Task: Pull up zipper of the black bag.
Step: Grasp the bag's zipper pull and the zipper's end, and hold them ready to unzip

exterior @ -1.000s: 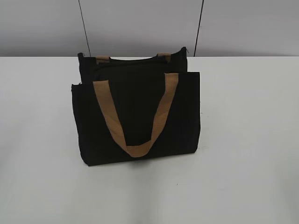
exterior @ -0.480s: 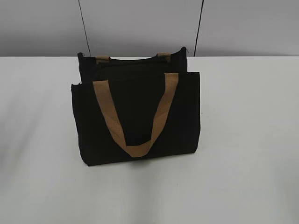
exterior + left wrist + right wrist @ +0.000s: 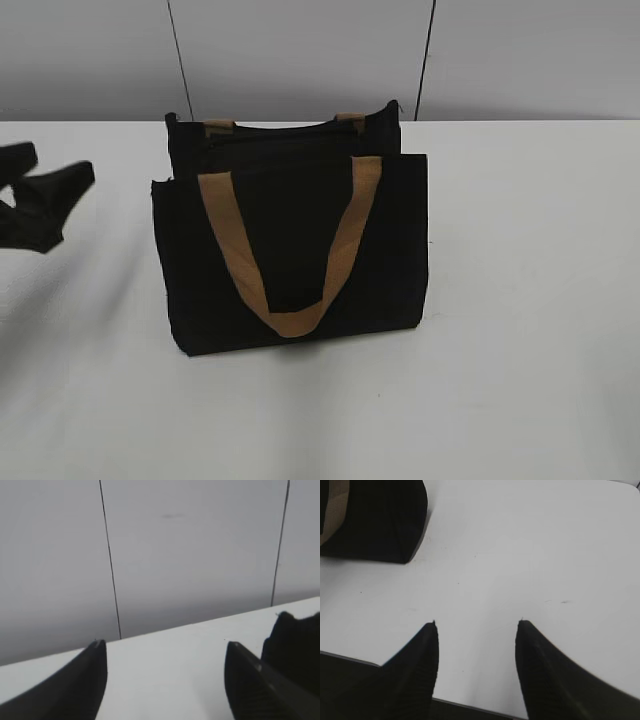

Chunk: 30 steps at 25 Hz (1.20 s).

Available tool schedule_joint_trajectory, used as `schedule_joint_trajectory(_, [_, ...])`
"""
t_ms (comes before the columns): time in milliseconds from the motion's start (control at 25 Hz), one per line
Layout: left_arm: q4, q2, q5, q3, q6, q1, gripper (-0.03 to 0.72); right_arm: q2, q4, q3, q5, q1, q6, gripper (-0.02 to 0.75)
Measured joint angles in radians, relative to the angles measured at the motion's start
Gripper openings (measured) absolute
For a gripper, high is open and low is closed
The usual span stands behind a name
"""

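The black bag stands upright in the middle of the white table, with a tan strap handle hanging down its front. Its top opening faces up at the back; the zipper pull is too small to make out. My left gripper is open and empty at the left edge of the exterior view, well left of the bag. In the left wrist view the gripper is open, with the bag's corner at the right. My right gripper is open over the table's front edge; the bag's bottom corner lies at upper left.
A grey panelled wall with two dark vertical seams stands behind the table. The table's front edge runs just under my right gripper.
My left gripper has come into the exterior view from the left edge. The bag has not moved.
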Motion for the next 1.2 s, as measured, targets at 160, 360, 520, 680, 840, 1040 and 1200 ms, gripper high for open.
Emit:
schedule_joint_trajectory(160, [0.173, 0.098, -0.013, 0.000, -0.024, 0.000, 0.547, 0.000, 0.000, 0.000, 0.000, 0.000, 0.000, 0.392])
schedule_joint_trajectory(360, [0.335, 0.154, -0.028, -0.001, -0.029, 0.000, 0.547, 0.000, 0.000, 0.000, 0.000, 0.000, 0.000, 0.392])
schedule_joint_trajectory(520, [0.378, 0.198, -0.028, -0.003, -0.032, 0.000, 0.547, 0.000, 0.000, 0.000, 0.000, 0.000, 0.000, 0.392])
schedule_joint_trajectory(680, [0.409, 0.258, -0.027, -0.071, -0.032, 0.000, 0.547, 0.000, 0.000, 0.000, 0.000, 0.000, 0.000, 0.392])
schedule_joint_trajectory(840, [0.472, 0.322, -0.027, -0.138, -0.032, 0.000, 0.547, 0.000, 0.000, 0.000, 0.000, 0.000, 0.000, 0.392])
schedule_joint_trajectory(1040, [0.512, 0.363, -0.026, -0.181, -0.037, -0.003, 0.547, 0.000, 0.000, 0.000, 0.000, 0.000, 0.000, 0.392])
schedule_joint_trajectory(1200, [0.512, 0.405, -0.023, -0.220, -0.066, -0.042, 0.546, 0.000, 0.000, 0.000, 0.000, 0.000, 0.000, 0.392])
